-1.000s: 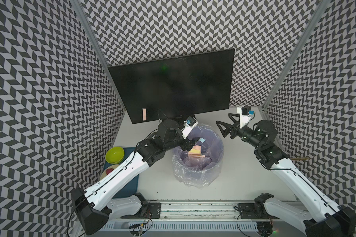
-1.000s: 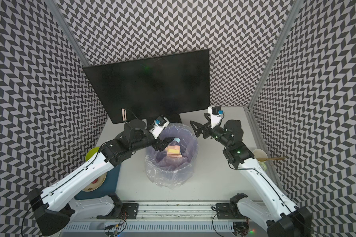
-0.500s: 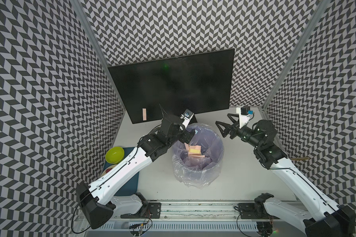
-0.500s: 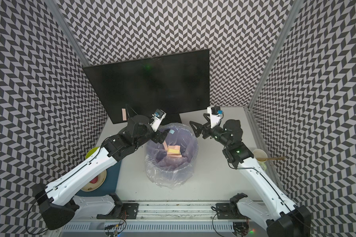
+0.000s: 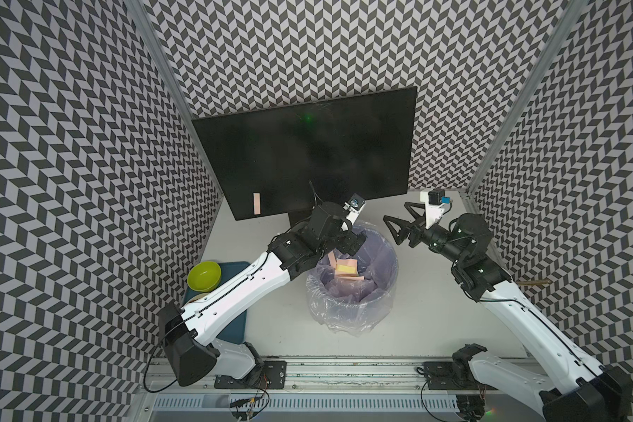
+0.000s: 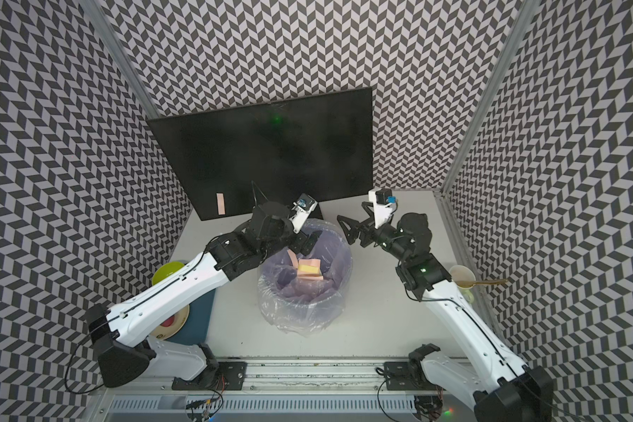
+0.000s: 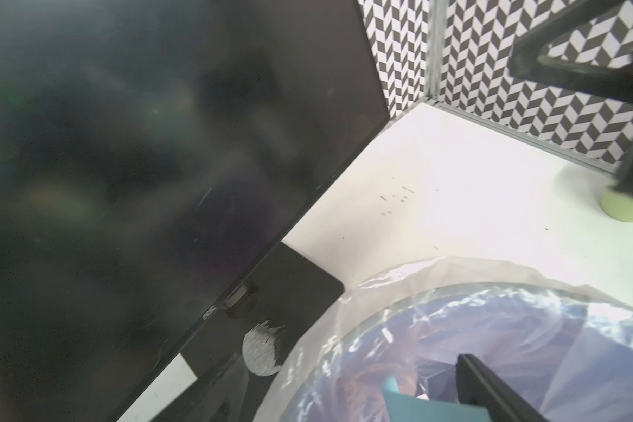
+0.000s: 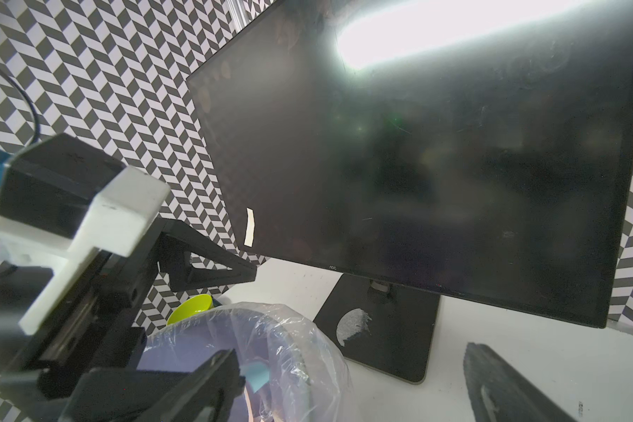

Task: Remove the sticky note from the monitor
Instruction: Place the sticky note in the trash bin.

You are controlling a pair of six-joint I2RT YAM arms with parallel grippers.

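While one pale pink sticky note (image 5: 257, 203) clings upright to the monitor (image 5: 304, 153), low on its dark screen near the corner on the left arm's side, both grippers hang just in front of the monitor. The left gripper (image 5: 348, 244) sits before the monitor's middle, jaws holding a small light-blue sticky note. The right gripper (image 5: 402, 220), nearer the monitor's other lower corner, is spread wide and empty. A lined bin (image 5: 348, 314) stands just in front of the monitor, with pink and yellow notes (image 5: 345, 269) inside.

Plate (image 6: 180, 323) half hidden, cup (image 6: 460, 274) partly covered
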